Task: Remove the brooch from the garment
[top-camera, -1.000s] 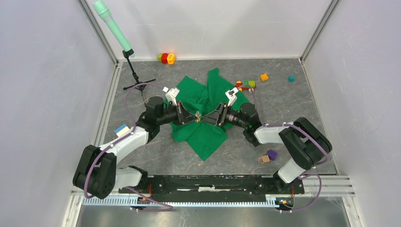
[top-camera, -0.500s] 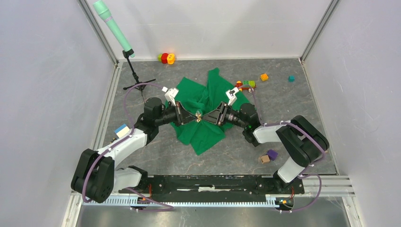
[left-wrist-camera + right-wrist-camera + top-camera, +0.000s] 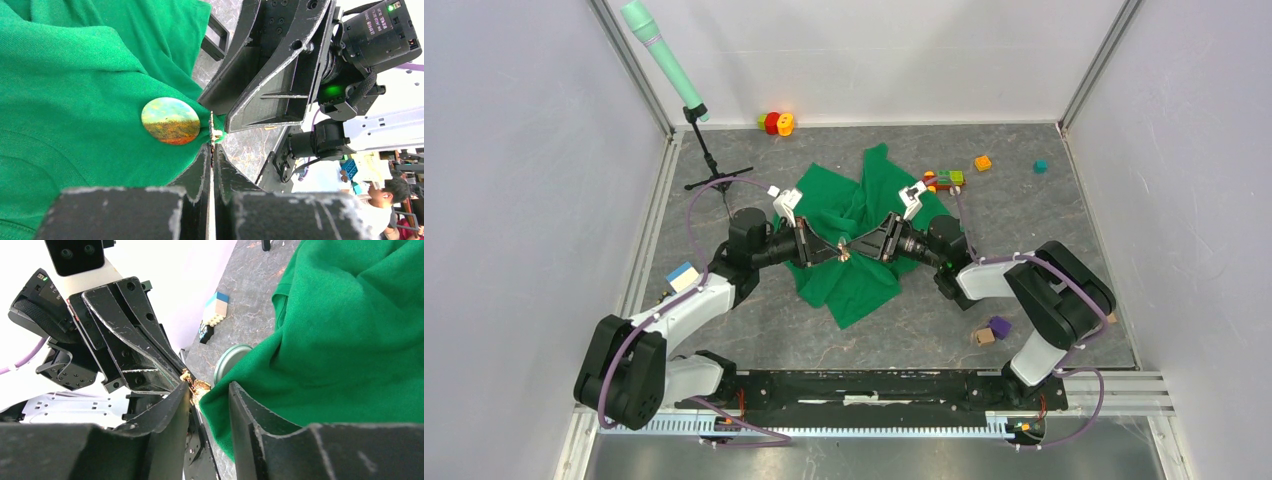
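The green garment [image 3: 854,290] lies bunched in the middle of the table, with a fold lifted between both grippers. The brooch [image 3: 844,253] is a tiny gold piece at that fold's tip. In the left wrist view the brooch [image 3: 216,134] sits at the tips of my left gripper [image 3: 212,147], which is shut on it. A round disc with a landscape picture [image 3: 170,120] lies on the garment [image 3: 75,100] beside it. My right gripper [image 3: 210,387] stands slightly open, with the garment's edge [image 3: 350,340] between its fingers and the brooch [image 3: 197,385] by its left fingertip.
A stand [image 3: 709,165] holding a green microphone [image 3: 664,55] is at the back left. Toy bricks lie at the back [image 3: 776,122] and right of the garment [image 3: 944,178]. An orange brick [image 3: 983,162], a tan cube [image 3: 983,337] and a blue-white block [image 3: 682,275] are nearby.
The garment's near corner has drawn back toward the grippers as the fold was lifted. Both grippers stay tip to tip at the brooch, shifted only slightly.
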`<state>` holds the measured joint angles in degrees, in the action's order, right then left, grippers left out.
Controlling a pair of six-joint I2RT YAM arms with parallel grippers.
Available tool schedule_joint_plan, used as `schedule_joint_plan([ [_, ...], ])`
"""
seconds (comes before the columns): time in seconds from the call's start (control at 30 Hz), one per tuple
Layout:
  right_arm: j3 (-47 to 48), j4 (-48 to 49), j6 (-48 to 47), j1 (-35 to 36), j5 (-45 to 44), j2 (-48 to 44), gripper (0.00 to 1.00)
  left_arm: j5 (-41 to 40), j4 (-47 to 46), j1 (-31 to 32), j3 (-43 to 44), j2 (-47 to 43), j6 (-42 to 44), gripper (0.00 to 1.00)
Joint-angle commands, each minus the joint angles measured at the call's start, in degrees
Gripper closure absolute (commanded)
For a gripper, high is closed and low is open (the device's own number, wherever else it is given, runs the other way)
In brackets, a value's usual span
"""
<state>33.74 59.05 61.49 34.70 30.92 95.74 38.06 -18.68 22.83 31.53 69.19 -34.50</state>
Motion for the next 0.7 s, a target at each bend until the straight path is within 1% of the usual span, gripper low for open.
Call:
schedule_joint_plan([
  [0.0,1.25,3.24,-0.01,0.01,0.55,0.61,0.57,2.05,-3.28,-0.21,0.2,-1.77,-1.04,0.98],
  [0.07,0.7,4.21,0.12,0.02,0.89,0.62,0.53,2.09,-3.27,-0.19,0.29,-1.94,-1.08,0.98],
  [0.23,0.15,5.58,0.87,0.02,1.51,1.3,0.53,2.09,-3.5,-0.17,0.28,-2.59,-1.34,0.98],
  [0.4,-0.31,6.5,1.37,0.19,1.95,2.07,0.5,2.86,-5.03,-0.17,0.22,-2.84,-2.69,0.98],
  [0.67,-0.6,9.6,3.01,0.33,2.75,2.83,0.58,3.16,-5.58,-0.18,0.31,-2.13,-3.18,0.98],
])
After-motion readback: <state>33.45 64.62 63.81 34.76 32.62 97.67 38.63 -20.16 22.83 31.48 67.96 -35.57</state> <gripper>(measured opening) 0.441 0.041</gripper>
